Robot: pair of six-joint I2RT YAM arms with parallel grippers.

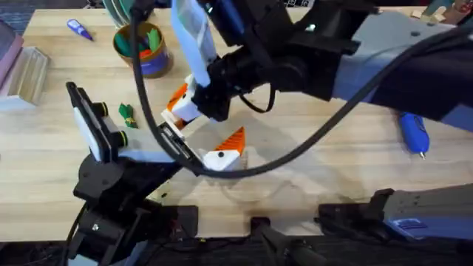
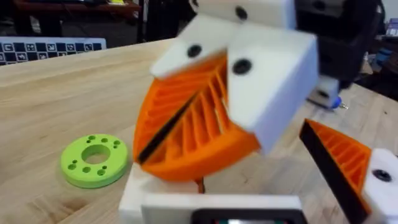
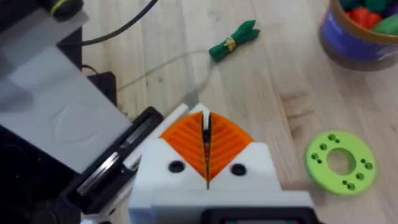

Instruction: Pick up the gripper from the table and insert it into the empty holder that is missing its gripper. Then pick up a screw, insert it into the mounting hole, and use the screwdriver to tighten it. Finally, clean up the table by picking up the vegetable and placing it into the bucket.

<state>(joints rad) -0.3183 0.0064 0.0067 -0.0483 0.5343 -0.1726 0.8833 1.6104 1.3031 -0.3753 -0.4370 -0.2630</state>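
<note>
**Right claw pinched shut at the left claw**

You have the right gripper mid-table. Its two orange pads are pressed face to face with only a dark seam between them. You cannot tell whether the loose gripper sits in that seam.

The left gripper lies just beneath it with its only finger spread wide, leaving little room there. Bare table opens out on the side toward the screwdriver, which lies well apart near the table's edge.

The overhead shows one vegetable near the claw, and one bucket beyond it.

The left wrist view adds one lime-green disc beside the closed pads. It also shows that claw's own orange-tipped finger and a plain white block, apparently the holder, just under the pads.

In the right wrist view the disc lies near the pads, and the vegetable and bucket lie farther off.

Count three orange pads in all.
</note>
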